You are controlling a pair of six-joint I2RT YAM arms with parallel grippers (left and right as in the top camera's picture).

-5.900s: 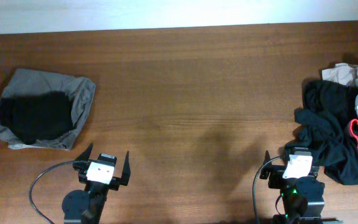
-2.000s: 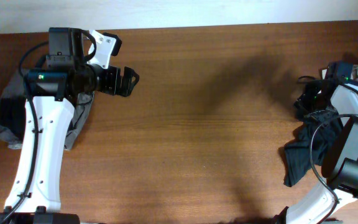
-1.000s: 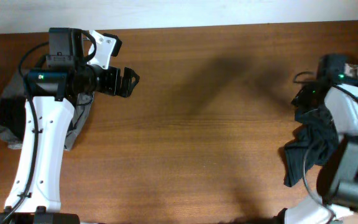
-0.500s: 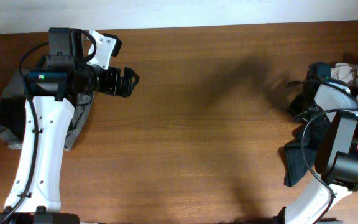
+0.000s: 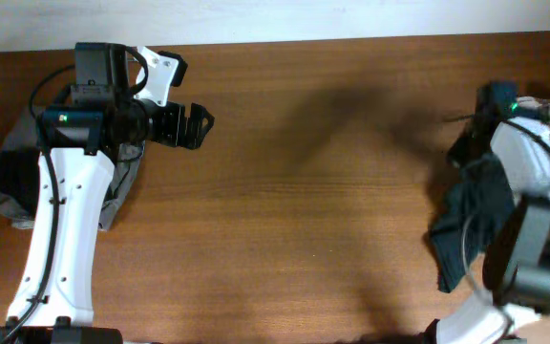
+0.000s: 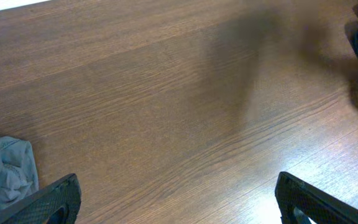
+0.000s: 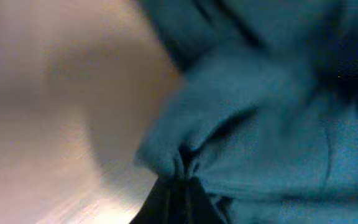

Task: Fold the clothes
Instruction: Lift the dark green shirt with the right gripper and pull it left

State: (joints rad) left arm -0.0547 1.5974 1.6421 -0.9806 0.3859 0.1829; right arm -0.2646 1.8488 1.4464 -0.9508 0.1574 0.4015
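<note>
Overhead: black garment [image 5: 466,225] at 3 o'clock, bunched, long axis 12-to-6; left gripper [image 5: 201,125] at 10 o'clock, jaws wide. Left wrist: fingers [image 6: 48,200] spread above the table [image 6: 166,93]. Right wrist: right gripper [image 7: 182,180] pinched tight on a garment fold.

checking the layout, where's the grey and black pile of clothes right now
In the overhead view the pile lies at the table's left edge, partly hidden under the left arm, to the left of its open gripper.
</note>
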